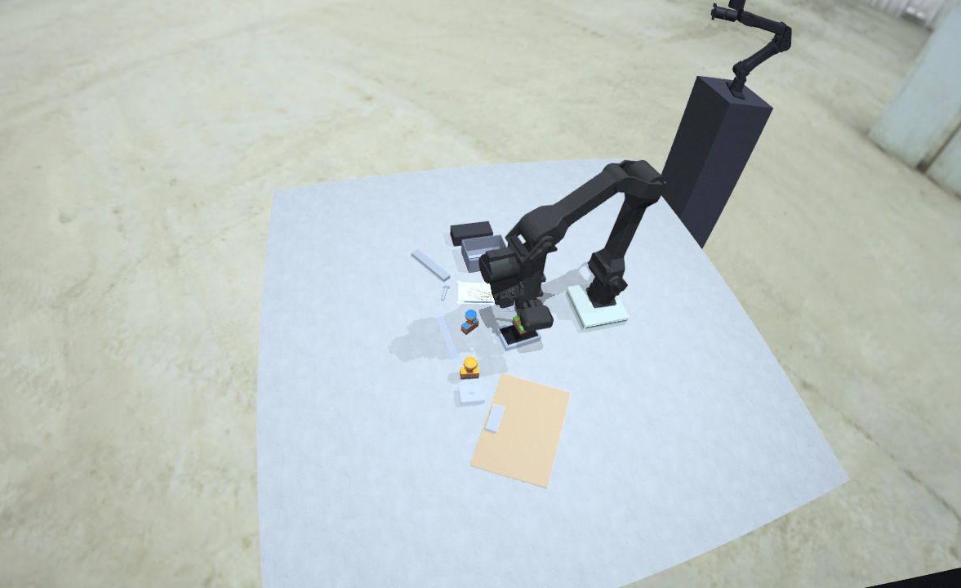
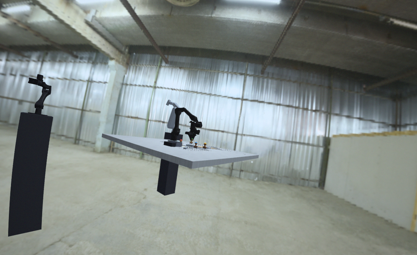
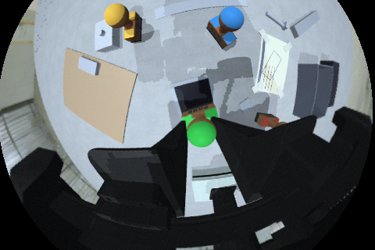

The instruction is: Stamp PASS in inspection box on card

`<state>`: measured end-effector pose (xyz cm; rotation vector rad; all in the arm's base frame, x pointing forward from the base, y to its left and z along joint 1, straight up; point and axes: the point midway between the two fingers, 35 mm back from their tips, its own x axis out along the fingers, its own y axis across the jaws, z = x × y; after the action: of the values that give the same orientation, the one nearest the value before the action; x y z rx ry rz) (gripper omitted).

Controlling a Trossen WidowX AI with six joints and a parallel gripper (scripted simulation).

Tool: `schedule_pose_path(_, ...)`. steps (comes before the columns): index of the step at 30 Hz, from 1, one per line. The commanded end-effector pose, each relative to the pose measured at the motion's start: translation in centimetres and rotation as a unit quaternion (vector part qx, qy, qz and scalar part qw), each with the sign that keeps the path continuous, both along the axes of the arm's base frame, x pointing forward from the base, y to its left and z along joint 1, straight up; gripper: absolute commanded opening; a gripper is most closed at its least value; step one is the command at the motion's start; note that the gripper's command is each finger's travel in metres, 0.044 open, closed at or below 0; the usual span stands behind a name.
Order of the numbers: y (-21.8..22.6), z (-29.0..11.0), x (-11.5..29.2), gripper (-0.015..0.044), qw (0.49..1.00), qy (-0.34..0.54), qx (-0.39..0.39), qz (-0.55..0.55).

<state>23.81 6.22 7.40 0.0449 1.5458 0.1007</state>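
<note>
From the top view, the hand is clenched on the green-knobbed stamp, which I take for the PASS stamp, holding it over the black ink pad just beside the arm's white base plate; this looks like the inking step. The white card lies taped down near the grey tray, its inspection box drawn on it, so the next move calls for a press onto the pad, a straight lift, then a carry to that box. The exterior view is too distant to show more than the arm bent over the tabletop. The wrist view alone shows the stamp's brown block against the pad's edge, whether touching I cannot tell, and the orange-knobbed stamp and blue-knobbed stamp beyond.
</note>
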Motion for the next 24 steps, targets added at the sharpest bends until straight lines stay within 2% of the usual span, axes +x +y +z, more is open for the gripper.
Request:
schedule_pose_path(1, 0.0, -0.3, -0.1, 0.0000, 1.000, 0.001, 0.006, 0.003)
schedule_pose_path(24, -0.3, -1.5, -0.1, 0.0000, 1.000, 0.000, 0.031, 0.002)
